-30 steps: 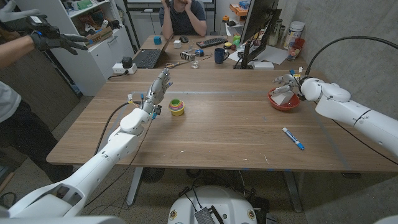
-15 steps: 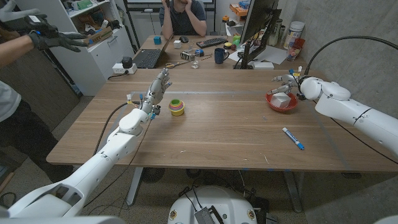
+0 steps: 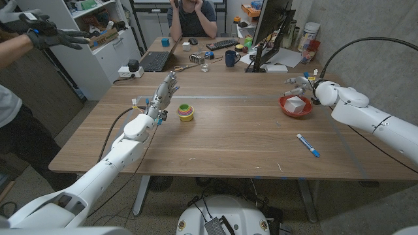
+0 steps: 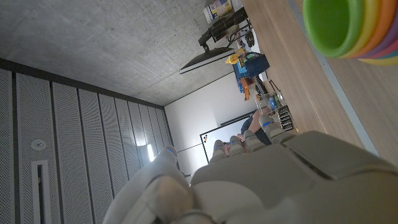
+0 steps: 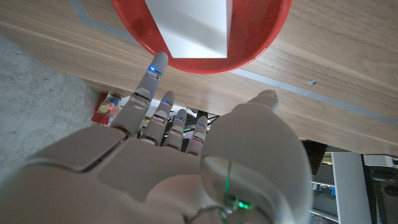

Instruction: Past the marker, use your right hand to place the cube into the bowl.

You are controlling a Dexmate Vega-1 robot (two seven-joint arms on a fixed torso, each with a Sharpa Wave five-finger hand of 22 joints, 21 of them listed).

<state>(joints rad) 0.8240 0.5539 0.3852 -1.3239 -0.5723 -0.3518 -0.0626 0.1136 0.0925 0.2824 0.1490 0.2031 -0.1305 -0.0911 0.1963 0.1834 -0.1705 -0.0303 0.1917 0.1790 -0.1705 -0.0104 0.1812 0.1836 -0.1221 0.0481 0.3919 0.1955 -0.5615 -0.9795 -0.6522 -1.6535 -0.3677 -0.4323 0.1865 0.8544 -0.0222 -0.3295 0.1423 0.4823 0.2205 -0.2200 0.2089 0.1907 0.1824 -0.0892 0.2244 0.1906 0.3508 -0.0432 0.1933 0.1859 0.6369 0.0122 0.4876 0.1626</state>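
Note:
A white cube (image 3: 297, 103) lies inside the red bowl (image 3: 287, 109) at the far right of the table; the right wrist view shows the cube (image 5: 189, 28) in the bowl (image 5: 261, 37) too. My right hand (image 3: 303, 85) hovers just behind and above the bowl with its fingers (image 5: 149, 78) spread, holding nothing. A blue and white marker (image 3: 307, 145) lies on the table nearer to me than the bowl. My left hand (image 3: 164, 93) is raised at the middle left, fingers extended and apart, holding nothing.
A stack of coloured cups (image 3: 186, 112) stands beside my left hand, also seen as cups (image 4: 342, 28). A second desk with a laptop (image 3: 155, 61), a monitor (image 3: 271, 26) and a seated person (image 3: 192, 17) lies behind. A person's gloved hand (image 3: 46, 36) reaches in at the top left.
My right hand has let go of the cube and drawn back from over the bowl, so the cube now shows lying in it. The left arm has not moved.

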